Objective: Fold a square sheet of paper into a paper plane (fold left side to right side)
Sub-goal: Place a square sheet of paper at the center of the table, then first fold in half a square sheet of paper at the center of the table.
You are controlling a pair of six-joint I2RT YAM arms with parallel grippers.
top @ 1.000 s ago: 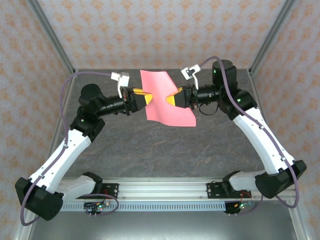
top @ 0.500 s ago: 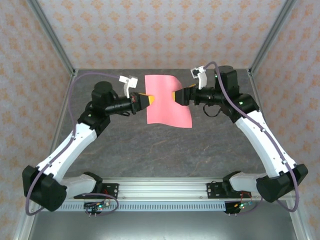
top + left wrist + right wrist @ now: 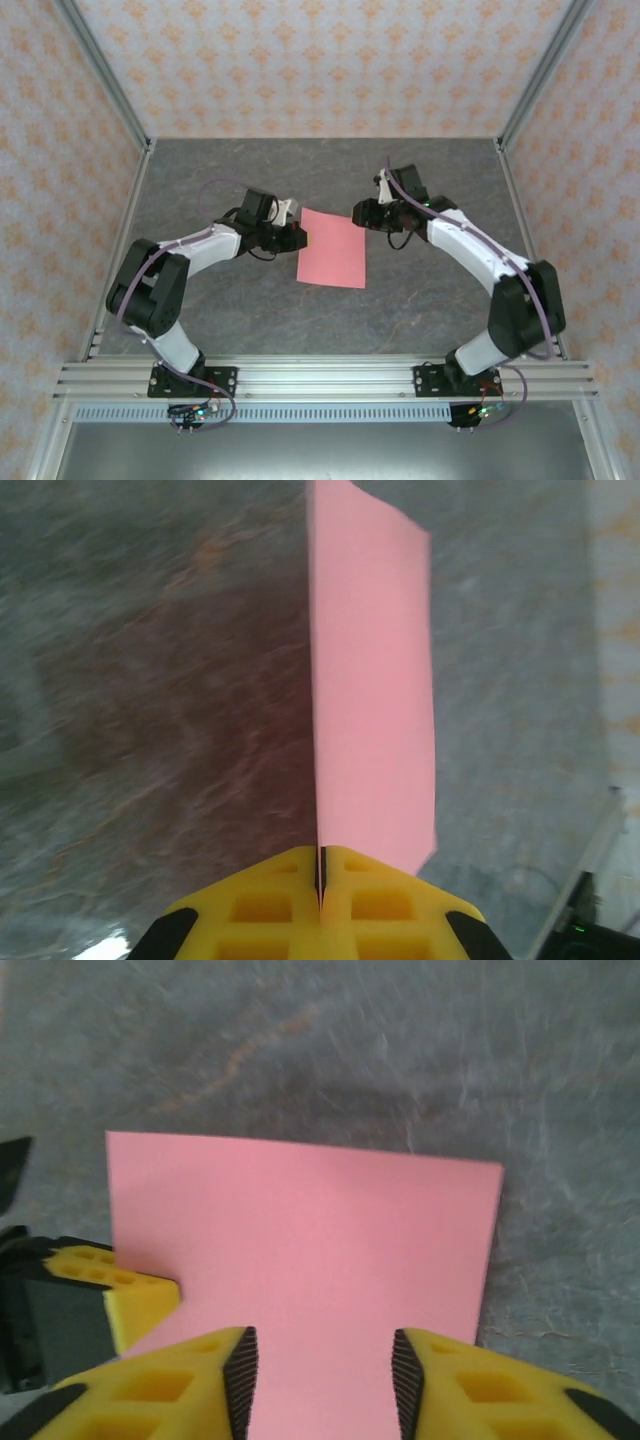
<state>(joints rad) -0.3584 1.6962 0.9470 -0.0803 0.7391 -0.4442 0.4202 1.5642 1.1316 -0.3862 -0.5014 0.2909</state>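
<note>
The square sheet of paper [image 3: 333, 250] is held low over the middle of the surface [image 3: 300, 320], a little toward 12 o'clock, and it looks flat or almost flat. The left jaws are pressed fully together on its 9 o'clock edge, near the 10 o'clock corner. This edge is a little lifted off the surface. The right jaws stand apart at the 1 o'clock corner and hold nothing. In the right wrist view the pink paper shows in the gap between them, not pinched.

The step in hand is probably laying the sheet down for the first fold, left side onto right side. To do that fold well, the right jaws should probably press down the 3 o'clock edge so that the sheet does not slide. Meanwhile the left jaws would carry the 9 o'clock edge in a low arc toward 3 o'clock. The corners should meet exactly before any crease is pressed, because an oblique crease would likely spoil the later folds. The paper is thin, so a gentle pull seems wise.

The surface is dark grey with pale stone-like veins. Around it stand walls [image 3: 300, 60] with small orange ornaments and metal frame posts [image 3: 105, 70]. A metal rail [image 3: 320, 375] runs along the 6 o'clock side.
</note>
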